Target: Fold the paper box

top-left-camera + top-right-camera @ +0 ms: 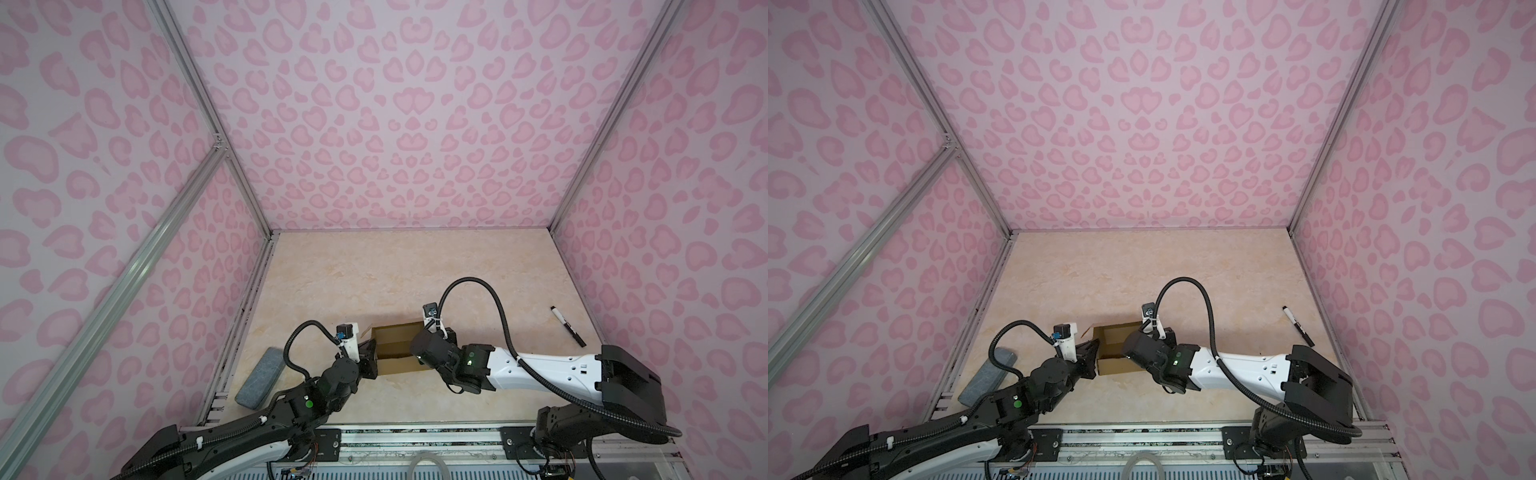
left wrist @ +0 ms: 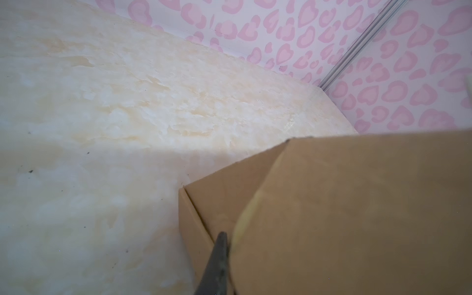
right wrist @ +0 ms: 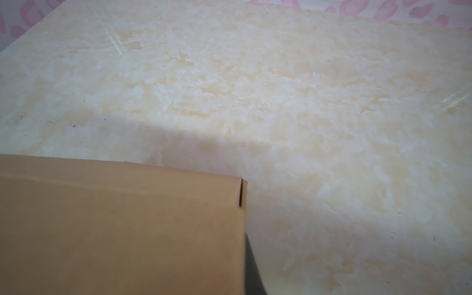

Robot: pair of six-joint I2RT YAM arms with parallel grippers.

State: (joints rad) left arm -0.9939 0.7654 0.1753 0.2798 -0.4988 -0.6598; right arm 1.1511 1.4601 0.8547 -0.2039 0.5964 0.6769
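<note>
Risk of box (image 1: 395,366), near six o'clock on desk (image 1: 415,270), springing open if left claw (image 1: 371,351) at nine-o'clock flap (image 2: 357,217) (width untellable) slips; right claw (image 1: 416,354) clamped narrow on three-o'clock end.

The paper box (image 1: 395,347) is a small carton of plain brown corrugated cardboard, partly folded, its top open and its walls upright. It rests on the counter (image 1: 374,270) between the left end effector (image 1: 371,353) and the right end effector (image 1: 417,357), one at each end wall. A loose flap juts out just beyond the left one.
</note>
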